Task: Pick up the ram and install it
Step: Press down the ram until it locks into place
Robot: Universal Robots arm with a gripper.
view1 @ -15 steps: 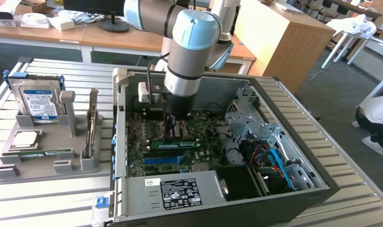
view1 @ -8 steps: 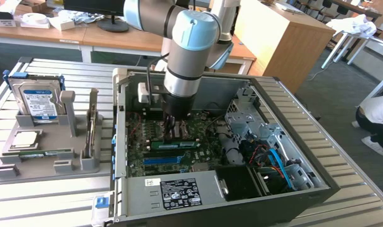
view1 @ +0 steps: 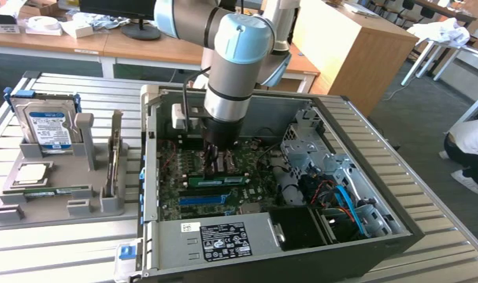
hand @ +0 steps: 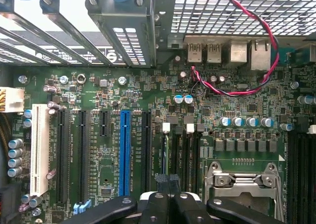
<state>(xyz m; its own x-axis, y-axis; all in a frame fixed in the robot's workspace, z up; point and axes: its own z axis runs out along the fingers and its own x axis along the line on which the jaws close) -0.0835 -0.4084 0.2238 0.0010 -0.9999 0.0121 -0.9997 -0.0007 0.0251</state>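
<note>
The arm reaches straight down into the open black computer case (view1: 365, 236); its closed gripper (view1: 215, 171) presses the long green ram stick (view1: 217, 180) (seated in the green motherboard (hand: 148, 100)).

Exterior view: high, off arm, looking down at angle over open computer case (view1: 357, 177) on slatted table (view1: 74, 247), whole case in frame, office behind. Wrist view: close above motherboard (hand: 148, 100), facing straight down, gripper (hand: 169, 184) at frame edge. Shared: motherboard (view1: 223, 177) with slots inside case, under gripper (view1: 218, 168).
</note>
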